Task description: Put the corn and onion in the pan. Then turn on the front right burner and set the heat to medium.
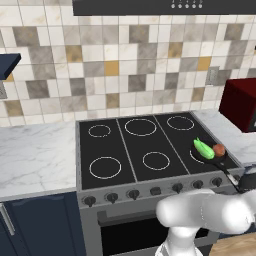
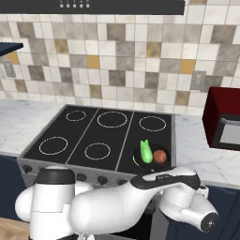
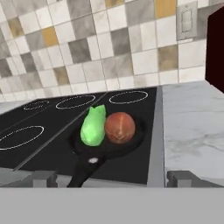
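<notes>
Green corn and the onion lie touching in the pan. From the hand camera its handle points at me; whether the jaws are spread, I cannot tell.

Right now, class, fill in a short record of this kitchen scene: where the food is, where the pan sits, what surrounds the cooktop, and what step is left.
corn: green ear lying in the pan, beside the onion
onion: reddish ball in the pan, to the corn's right in the hand view
pan: black, on the cooktop's front right corner, handle pointing toward the knobs
cooktop: black glass with white rings
knobs: row along the stove front
red appliance: on the right counter
step left: burner knob, as I judge
</notes>
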You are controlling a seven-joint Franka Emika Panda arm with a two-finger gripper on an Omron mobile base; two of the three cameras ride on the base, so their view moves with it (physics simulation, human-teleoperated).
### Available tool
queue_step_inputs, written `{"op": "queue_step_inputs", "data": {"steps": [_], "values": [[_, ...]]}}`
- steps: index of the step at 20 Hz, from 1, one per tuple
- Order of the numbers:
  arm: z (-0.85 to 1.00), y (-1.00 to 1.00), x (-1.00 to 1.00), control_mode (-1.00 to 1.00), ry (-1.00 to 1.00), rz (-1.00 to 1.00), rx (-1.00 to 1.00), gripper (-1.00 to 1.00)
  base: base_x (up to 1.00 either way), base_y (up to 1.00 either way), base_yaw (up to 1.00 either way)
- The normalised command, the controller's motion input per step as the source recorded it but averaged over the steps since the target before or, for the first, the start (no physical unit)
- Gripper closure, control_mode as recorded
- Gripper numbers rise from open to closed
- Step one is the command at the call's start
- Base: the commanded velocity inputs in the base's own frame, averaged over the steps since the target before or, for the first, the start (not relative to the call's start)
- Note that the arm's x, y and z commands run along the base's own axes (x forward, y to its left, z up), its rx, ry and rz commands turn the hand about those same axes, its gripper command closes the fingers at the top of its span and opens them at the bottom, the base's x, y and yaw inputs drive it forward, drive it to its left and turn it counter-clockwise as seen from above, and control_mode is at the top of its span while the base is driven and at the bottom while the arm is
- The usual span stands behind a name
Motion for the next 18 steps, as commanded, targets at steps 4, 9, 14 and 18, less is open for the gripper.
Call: {"op": "queue_step_inputs", "data": {"steps": [4,9,14,18], "values": [[-0.29,0.0,-0.11,-1.0,-0.08,0.03,0.0,-1.0,0.0,0.0,0.0],[-0.36,0.0,0.0,-1.0,-0.06,0.01,0.0,-1.0,0.0,0.0,0.0],[-0.15,-0.04,-0.2,-1.0,-0.2,0.0,0.0,-1.0,0.0,0.0,0.0],[-0.32,0.01,-0.14,-1.0,-0.25,0.0,0.0,-1.0,0.0,0.0,0.0]]}}
